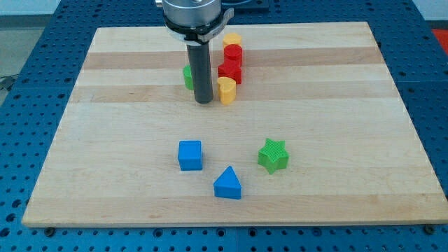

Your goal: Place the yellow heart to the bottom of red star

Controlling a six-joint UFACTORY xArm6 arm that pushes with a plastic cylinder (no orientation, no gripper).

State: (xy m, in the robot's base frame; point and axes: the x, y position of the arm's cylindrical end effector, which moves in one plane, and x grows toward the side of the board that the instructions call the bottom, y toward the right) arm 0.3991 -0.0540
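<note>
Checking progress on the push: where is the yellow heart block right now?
The yellow heart block sits in the upper middle of the wooden board, touching the red star block from below, with my tip just to its left in the view.

No text, label, brand, number or sign can be read anywhere in the camera view. The wooden board shows only plain grain from edge to edge, and every coloured block on it has blank faces.
</note>
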